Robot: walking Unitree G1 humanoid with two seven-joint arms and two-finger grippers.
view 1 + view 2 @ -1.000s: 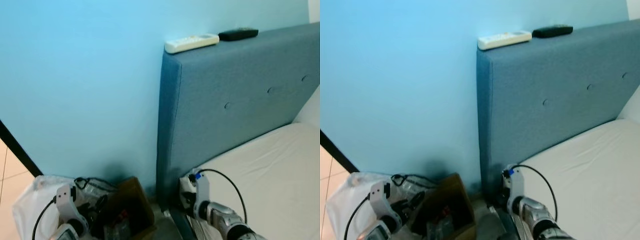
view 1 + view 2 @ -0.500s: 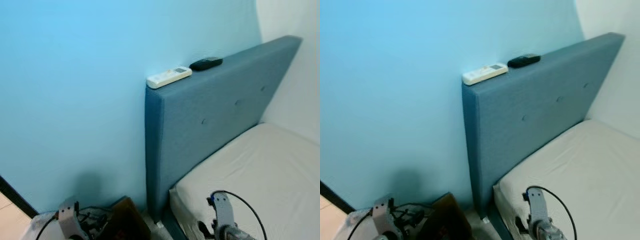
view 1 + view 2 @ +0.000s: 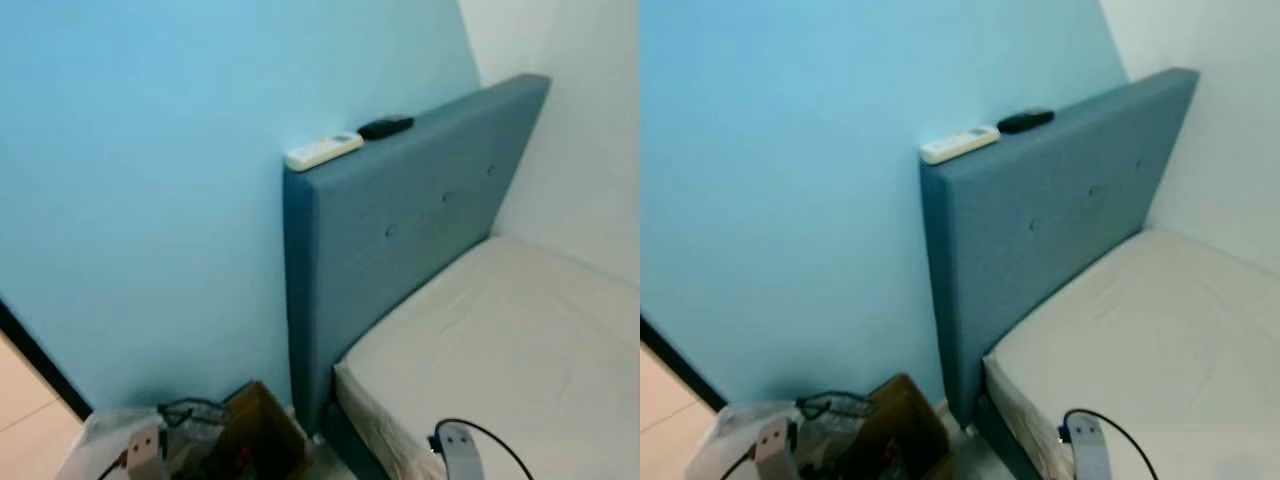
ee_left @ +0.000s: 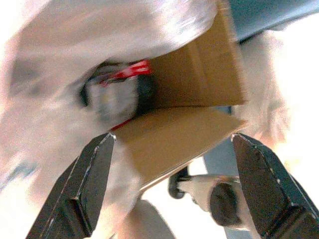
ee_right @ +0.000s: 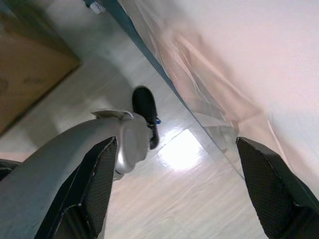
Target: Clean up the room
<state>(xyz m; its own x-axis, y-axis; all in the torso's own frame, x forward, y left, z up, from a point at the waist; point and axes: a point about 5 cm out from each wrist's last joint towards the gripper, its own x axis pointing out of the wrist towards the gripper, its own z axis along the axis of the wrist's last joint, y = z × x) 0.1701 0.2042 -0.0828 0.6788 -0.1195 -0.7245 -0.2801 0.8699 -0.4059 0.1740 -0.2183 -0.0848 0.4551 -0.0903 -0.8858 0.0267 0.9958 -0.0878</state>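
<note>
While both arms hang low, the left gripper (image 4: 169,189) is spread wide and empty over the cardboard box (image 3: 262,435) beside the headboard (image 3: 400,230); the right gripper (image 5: 174,194), likewise spread, holds nothing. A white remote (image 3: 323,150) and black remote (image 3: 386,127) lie atop the headboard.

White remote (image 3: 959,144) and black remote (image 3: 1026,121) lie atop the blue headboard (image 3: 1050,220).

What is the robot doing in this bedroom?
The robot is standing beside a bed, and it is not holding anything. Its left gripper hangs low over an open cardboard box on the floor, jaws wide apart. Its right gripper hangs beside the mattress edge, jaws also apart. Up on the blue headboard lie a white remote and a black remote, side by side and untouched.
</note>
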